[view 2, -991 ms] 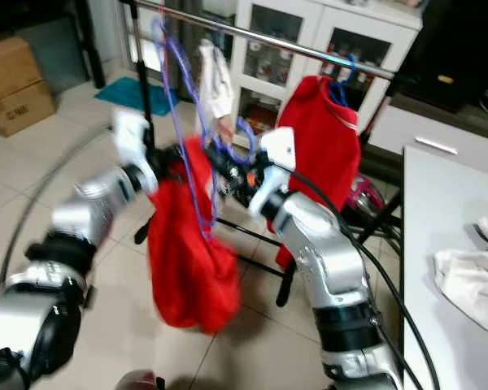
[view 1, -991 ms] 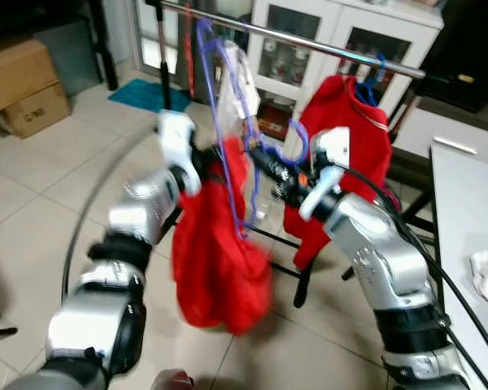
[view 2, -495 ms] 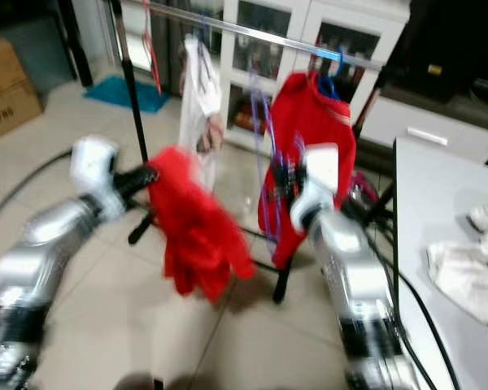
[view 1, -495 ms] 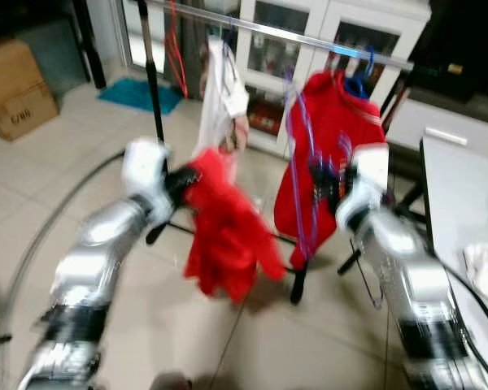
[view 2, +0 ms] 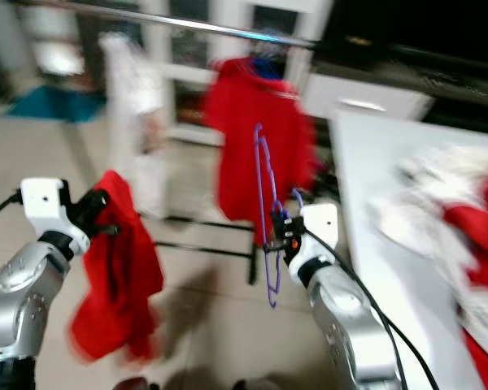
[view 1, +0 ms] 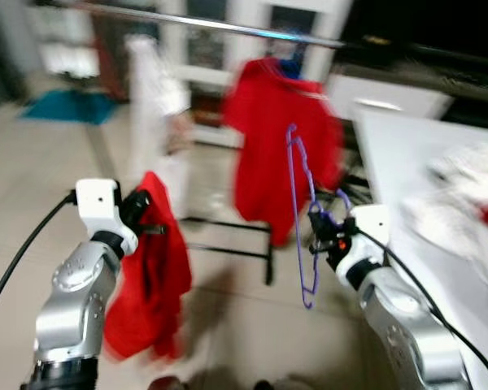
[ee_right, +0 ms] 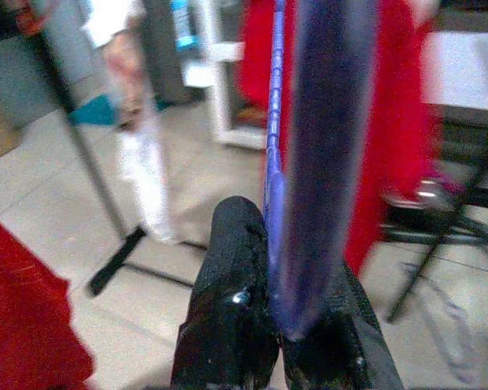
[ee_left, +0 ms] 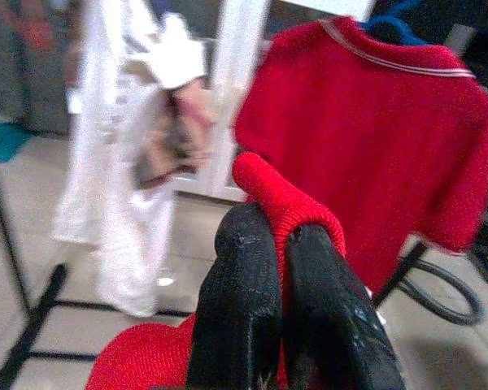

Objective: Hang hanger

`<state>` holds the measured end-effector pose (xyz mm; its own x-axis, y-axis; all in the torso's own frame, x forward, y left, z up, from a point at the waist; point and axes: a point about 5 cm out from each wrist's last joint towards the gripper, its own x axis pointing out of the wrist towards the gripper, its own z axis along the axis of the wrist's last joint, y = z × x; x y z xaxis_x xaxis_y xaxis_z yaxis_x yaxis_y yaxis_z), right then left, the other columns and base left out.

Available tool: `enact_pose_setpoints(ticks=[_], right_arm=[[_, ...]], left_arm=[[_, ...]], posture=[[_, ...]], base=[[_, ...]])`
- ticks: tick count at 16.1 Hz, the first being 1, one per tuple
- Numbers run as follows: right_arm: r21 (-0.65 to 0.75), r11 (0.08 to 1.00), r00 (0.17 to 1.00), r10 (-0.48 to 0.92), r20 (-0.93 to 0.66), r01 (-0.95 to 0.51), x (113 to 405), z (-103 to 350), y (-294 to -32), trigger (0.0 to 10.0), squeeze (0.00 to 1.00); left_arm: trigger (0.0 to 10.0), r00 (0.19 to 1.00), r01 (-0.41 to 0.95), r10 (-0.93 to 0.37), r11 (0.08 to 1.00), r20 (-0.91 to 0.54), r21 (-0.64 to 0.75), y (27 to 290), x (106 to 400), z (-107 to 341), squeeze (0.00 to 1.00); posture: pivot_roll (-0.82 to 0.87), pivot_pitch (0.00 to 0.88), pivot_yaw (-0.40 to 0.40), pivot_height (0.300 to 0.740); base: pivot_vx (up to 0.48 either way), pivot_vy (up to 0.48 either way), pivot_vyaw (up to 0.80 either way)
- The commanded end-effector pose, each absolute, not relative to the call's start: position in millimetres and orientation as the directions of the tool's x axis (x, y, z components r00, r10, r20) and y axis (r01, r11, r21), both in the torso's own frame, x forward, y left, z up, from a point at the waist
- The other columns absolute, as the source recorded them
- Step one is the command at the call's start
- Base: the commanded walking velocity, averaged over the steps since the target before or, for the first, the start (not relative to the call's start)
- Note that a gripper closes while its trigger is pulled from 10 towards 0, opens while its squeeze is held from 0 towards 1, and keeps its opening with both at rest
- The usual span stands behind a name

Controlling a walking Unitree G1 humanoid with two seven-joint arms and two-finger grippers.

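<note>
While clamped on the red garment (view 1: 150,276), left tool (ee_left: 278,244) lowered; right tool (ee_right: 272,321) gripping purple hanger (view 1: 301,219).

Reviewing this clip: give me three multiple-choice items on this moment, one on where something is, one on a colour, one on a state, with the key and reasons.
1. Where does the red shirt on its blue hanger hang?
A. On the clothes rail
B. On the floor
C. On the white table

2. What colour is the hanger in the right pincer?
A. Green
B. Purple
C. Yellow

3. What is the left pincer's state?
A. Open and empty
B. Shut on a white shirt
C. Shut on the red garment

Key: 1 A, the red shirt hangs from the clothes rail. 2 B, the wire hanger held by the right pincer is purple. 3 C, in the left wrist view the left pincer clamps a fold of the red garment.
</note>
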<state>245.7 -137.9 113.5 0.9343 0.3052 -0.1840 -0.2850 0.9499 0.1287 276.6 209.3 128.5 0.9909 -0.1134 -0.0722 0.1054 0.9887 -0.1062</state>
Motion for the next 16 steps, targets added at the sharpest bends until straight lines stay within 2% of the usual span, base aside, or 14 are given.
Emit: enact_pose_setpoints(ticks=[1,2,3,4,5,6,9,11,13,14,15,16], right_arm=[[0.126,0.957,0.941,0.283,-0.187,-0.263,242,116,-141,10.0,0.00],[0.129,0.956,0.941,0.283,-0.187,-0.262,242,116,-141,10.0,0.00],[0.132,0.956,0.939,0.286,-0.192,-0.264,241,117,-143,10.0,0.00],[0.136,0.954,0.937,0.291,-0.194,-0.268,241,119,-142,10.0,0.00],[0.127,0.949,0.931,0.310,-0.191,-0.290,241,124,-141,10.0,0.00],[0.128,0.946,0.930,0.317,-0.184,-0.298,242,127,-140,10.0,0.00],[0.196,0.934,0.940,0.324,-0.109,-0.300,244,139,-139,10.0,0.00],[0.232,0.933,0.949,0.303,-0.093,-0.275,245,144,-140,10.0,0.00],[0.247,0.940,0.961,0.264,-0.080,-0.237,246,148,-141,10.0,0.00],[0.283,0.934,0.968,0.244,-0.065,-0.217,245,150,-140,10.0,0.00],[0.280,0.940,0.973,0.221,-0.062,-0.196,245,150,-141,10.0,0.00],[0.279,0.942,0.977,0.208,-0.048,-0.187,244,155,-142,10.0,0.00]], left_arm=[[10.0,0.998,0.060,-0.059,0.995,0.011,-0.084,209,279,142,0.09],[10.0,1.000,0.007,-0.006,0.997,0.017,-0.075,211,279,141,0.14],[10.0,0.996,-0.044,0.043,0.999,-0.076,-0.004,211,280,135,0.15],[10.0,0.990,0.016,-0.016,1.000,-0.142,0.003,208,281,132,0.03],[10.0,0.980,0.180,-0.186,0.980,-0.076,-0.084,201,278,142,0.00],[10.0,0.965,0.238,-0.250,0.961,-0.077,-0.138,198,275,143,0.00],[10.0,0.964,0.235,-0.241,0.969,-0.113,-0.071,194,276,145,0.00],[10.0,0.972,0.230,-0.231,0.973,-0.046,-0.026,188,281,155,0.00],[10.0,0.974,0.224,-0.220,0.971,0.055,-0.078,187,286,167,0.00],[10.0,0.978,0.177,-0.166,0.982,0.127,-0.073,187,288,172,0.00],[10.0,0.979,0.155,-0.144,0.985,0.146,-0.070,186,288,173,0.00],[10.0,0.977,0.183,-0.178,0.983,0.120,-0.032,180,290,171,0.00]], posture=[[0.05,0.000,-0.042,0.740],[0.05,0.000,-0.040,0.740],[0.05,0.000,-0.042,0.740],[0.05,0.000,-0.043,0.740],[0.05,0.000,-0.047,0.740],[0.04,0.000,-0.047,0.740],[0.05,0.000,-0.050,0.740],[0.05,0.000,-0.044,0.740],[0.04,0.000,-0.029,0.740],[0.04,0.000,-0.025,0.740],[0.03,0.000,-0.019,0.740],[0.02,0.000,-0.007,0.740]], base=[[0.000,0.000,-0.80],[0.000,0.000,-0.80],[0.000,0.000,-0.80],[0.000,0.000,-0.80],[0.000,0.000,-0.80],[0.000,0.000,-0.80],[0.000,0.000,-0.80],[0.000,0.000,-0.80],[0.000,0.000,-0.80],[0.292,0.000,-0.80],[0.292,0.000,-0.80],[0.000,0.000,-0.80]])
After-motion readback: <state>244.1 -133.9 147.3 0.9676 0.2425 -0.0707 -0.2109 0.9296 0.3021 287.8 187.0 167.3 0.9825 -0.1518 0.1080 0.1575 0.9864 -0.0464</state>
